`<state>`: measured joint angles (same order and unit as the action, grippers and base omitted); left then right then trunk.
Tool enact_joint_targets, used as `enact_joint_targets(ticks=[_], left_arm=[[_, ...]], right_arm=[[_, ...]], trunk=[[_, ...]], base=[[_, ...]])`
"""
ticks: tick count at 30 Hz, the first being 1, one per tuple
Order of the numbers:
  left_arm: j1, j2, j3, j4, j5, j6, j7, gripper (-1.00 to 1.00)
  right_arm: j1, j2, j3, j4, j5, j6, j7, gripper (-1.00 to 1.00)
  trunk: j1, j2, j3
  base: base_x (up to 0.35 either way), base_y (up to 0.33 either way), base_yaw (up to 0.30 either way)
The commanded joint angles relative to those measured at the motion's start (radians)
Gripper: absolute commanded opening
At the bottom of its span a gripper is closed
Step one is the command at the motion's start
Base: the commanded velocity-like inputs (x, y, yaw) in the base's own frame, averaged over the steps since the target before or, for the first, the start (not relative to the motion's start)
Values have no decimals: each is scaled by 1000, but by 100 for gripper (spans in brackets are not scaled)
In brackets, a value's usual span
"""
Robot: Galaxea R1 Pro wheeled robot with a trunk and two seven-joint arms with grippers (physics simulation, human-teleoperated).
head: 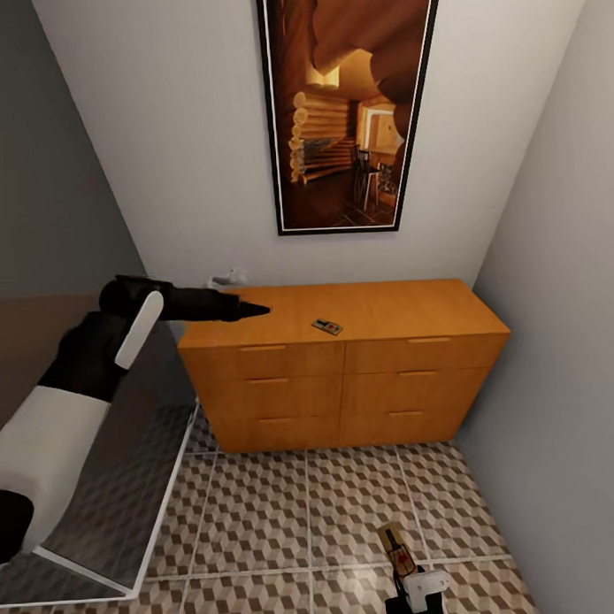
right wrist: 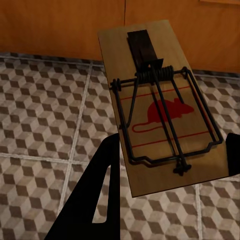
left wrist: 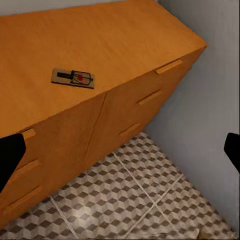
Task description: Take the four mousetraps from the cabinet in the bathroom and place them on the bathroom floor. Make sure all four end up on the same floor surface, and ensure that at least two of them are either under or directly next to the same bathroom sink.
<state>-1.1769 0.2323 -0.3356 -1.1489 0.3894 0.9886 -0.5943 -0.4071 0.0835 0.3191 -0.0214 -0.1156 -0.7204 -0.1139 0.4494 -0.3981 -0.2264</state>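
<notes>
The orange-brown cabinet (head: 345, 376) stands against the back wall with its drawers shut. One mousetrap (head: 326, 326) lies flat on its top, and the left wrist view also shows this mousetrap (left wrist: 73, 77). My left gripper (head: 252, 309) hovers over the left part of the cabinet top, a short way from that trap, and its fingers (left wrist: 10, 160) stand wide apart, open. Low over the cube-patterned bathroom floor (head: 288, 511), my right gripper (head: 412, 579) is shut on a second mousetrap (right wrist: 160, 105), which juts forward from it (head: 397, 547).
A tall framed picture (head: 351, 111) hangs above the cabinet. A grey wall (head: 565, 333) closes the right side. A slanted reflective panel with a white edge (head: 110, 491) stands at the left. The small white object (head: 228, 278) seen at the cabinet's left back corner is part of my left gripper.
</notes>
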Motion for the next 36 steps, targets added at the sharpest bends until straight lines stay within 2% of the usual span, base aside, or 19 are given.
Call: enact_joint_targets(ticks=[1, 2, 3, 5, 6, 8, 9, 10, 12, 14, 15, 16, 17, 18, 20, 23, 25, 33, 36], left_arm=[[-1, 37, -21, -12, -7, -5, -85, 100], [-1, 84, -64, -28, -18, -17, -178, 100], [-1, 115, -105, -39, -28, -27, -230, 100], [-1, 147, -151, -49, -38, -43, -277, 100], [-1, 175, -200, -60, -53, -66, -317, 100], [-1, 197, -245, -68, -72, -94, -352, 100], [-1, 214, -276, -75, -98, -123, -384, 100], [-1, 220, -288, -79, -113, -136, -401, 100], [-1, 237, -316, -98, -186, -168, -488, 100], [-1, 241, -324, -111, -233, -176, -543, 100], [-1, 243, -328, -121, -289, -181, -598, 100], [-1, 244, -330, -126, -319, -184, -624, 100], [-1, 245, -332, -137, -408, -188, -694, 100], [-1, 244, -332, -144, -459, -190, -733, 100], [-1, 244, -332, -152, -500, -192, -764, 100], [-1, 242, -330, -167, -545, -193, -799, 100], [-1, 241, -328, -172, -560, -194, -811, 100], [-1, 234, -326, -179, -575, -192, -822, 100], [-1, 218, -326, -180, -575, -189, -823, 100]], right_arm=[[-1, 0, 9, 1, -12, -4, -1, -100], [-1, 1, 9, 1, -12, -4, -1, -100], [-1, 1, 9, 1, -12, -4, -1, -100], [-1, 1, 9, 1, -12, -4, -1, -100], [-1, 1, 9, 1, -12, -4, -1, -100], [-1, 1, 9, 1, -12, -4, -1, -100], [-1, 0, 9, 1, -12, -4, -1, -100], [-1, 0, 9, 1, -12, -4, -1, -100], [-1, 0, 9, 1, -12, -3, -1, -100], [-1, 1, 9, 1, -12, -1, -1, -100], [-1, 1, 9, 1, -12, 0, -1, -100], [-1, 1, 9, 1, -12, 1, -1, -100], [-1, 1, 9, 1, -12, 2, -1, -100], [-1, 1, 9, 1, -12, 2, -1, -100], [-1, 1, 9, 1, -12, 2, -1, -100], [-1, 1, 9, 1, -12, 2, -1, -100], [-1, 1, 9, 0, -12, 2, -1, -100], [-1, 1, 8, 2, -14, 2, -6, -100], [-1, 14, 9, 4, -16, 2, -7, -100]], trunk=[[1, -2, -2], [1, -2, -2], [1, -2, -2], [1, -2, -2], [1, -2, -2], [1, -2, -2], [1, -2, -2], [1, -2, -2], [1, -2, -2], [1, -2, -2], [1, -2, -2], [1, -2, -2], [1, -2, -2], [1, -2, -2], [1, -2, -2], [1, -2, -2], [1, -2, -2], [1, -2, -2], [1, -2, -2]], base=[[0, 0, 0], [0, 0, 0], [0, 0, 0], [0, 0, 0], [0, 0, 0], [0, 0, 0], [0, 0, 0], [0, 0, 0], [0, 0, 0], [0, 0, 0], [0, 0, 0], [0, 0, 0], [0, 0, 0], [0, 0, 0], [0, 0, 0], [0, 0, 0], [0, 0, 0], [0, 0, 0], [0, 0, 0]])
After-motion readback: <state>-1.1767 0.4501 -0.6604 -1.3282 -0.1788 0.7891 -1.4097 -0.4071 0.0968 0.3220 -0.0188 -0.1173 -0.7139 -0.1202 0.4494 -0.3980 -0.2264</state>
